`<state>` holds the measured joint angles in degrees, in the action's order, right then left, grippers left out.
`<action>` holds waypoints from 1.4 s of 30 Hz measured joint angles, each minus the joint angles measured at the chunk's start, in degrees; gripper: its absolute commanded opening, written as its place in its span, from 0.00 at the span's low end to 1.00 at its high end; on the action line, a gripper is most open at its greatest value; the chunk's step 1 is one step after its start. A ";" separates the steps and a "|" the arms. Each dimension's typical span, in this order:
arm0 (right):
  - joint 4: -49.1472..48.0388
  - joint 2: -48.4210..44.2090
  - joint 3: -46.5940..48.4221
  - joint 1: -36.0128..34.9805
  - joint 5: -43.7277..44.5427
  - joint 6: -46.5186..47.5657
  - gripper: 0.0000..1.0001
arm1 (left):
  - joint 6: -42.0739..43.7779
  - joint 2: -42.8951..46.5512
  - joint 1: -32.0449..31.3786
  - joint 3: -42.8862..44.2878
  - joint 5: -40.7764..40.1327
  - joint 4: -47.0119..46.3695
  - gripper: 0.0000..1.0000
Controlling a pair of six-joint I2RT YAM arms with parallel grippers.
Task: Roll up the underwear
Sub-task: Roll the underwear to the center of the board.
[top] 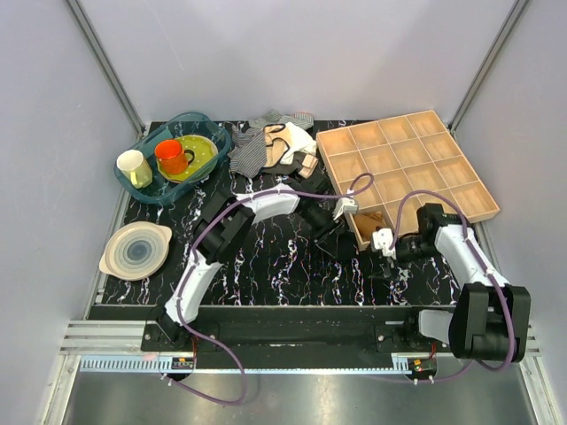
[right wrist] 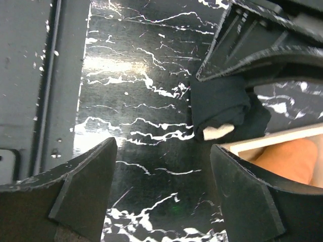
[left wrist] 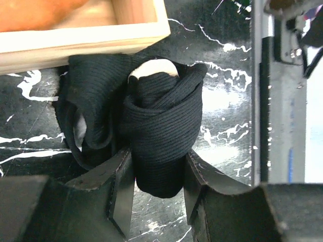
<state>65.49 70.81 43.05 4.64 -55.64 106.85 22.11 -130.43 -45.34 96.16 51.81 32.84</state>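
The underwear (left wrist: 161, 126) is a black rolled bundle with a small cream patch at its top, lying on the marbled table against the wooden tray's edge. My left gripper (left wrist: 157, 166) is opening around the roll's near end, one finger on each side. In the right wrist view the underwear (right wrist: 222, 106) shows its cream patch, under the left fingers (right wrist: 252, 55). My right gripper (right wrist: 162, 151) stands open a short way from the bundle with only bare table between its fingers. From above, the left gripper (top: 332, 223) and right gripper (top: 384, 241) meet by the tray's near left corner.
The wooden compartment tray (top: 403, 168) stands at the back right, with a tan-brown bundle (top: 370, 220) in its nearest cell. A pile of striped and cream clothes (top: 275, 142) lies at the back centre. At the left are a blue basin (top: 173, 159) holding cups and a plate (top: 135, 250).
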 measured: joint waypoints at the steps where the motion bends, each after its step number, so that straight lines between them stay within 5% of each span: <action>1: -0.83 -0.50 -0.74 -0.52 0.00 1.22 0.84 | -0.66 -1.11 0.46 1.18 1.40 1.09 0.41; 12: -21.46 -2.27 -6.08 -16.72 6.36 1.62 0.83 | -6.38 -8.44 2.60 10.08 9.29 8.87 0.44; 19: -33.86 3.10 -8.07 -21.07 14.40 -1.53 0.78 | -7.89 -9.35 2.56 11.54 9.49 10.45 0.44; 24: -38.99 5.81 -8.41 -21.88 17.84 -2.38 0.57 | -9.11 -10.08 2.56 12.68 9.49 11.23 0.48; 28: -42.40 7.21 -8.39 -22.01 20.17 -3.82 0.40 | -10.99 -10.01 2.58 12.63 9.60 10.97 0.68; 29: -42.80 7.28 -8.39 -22.01 20.68 -4.22 0.37 | -11.91 -9.35 2.58 11.63 9.68 9.94 0.76; 30: -42.93 7.28 -8.39 -22.01 20.92 -4.63 0.33 | -12.46 -8.59 2.58 10.58 9.68 8.85 0.99; 42: -37.94 10.95 -3.34 -22.16 21.07 -9.70 0.28 | -25.16 10.62 7.30 -19.93 0.22 -23.76 0.99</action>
<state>27.55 81.76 39.70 -17.52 -34.57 97.14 -3.05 -119.81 -38.04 76.23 52.03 9.08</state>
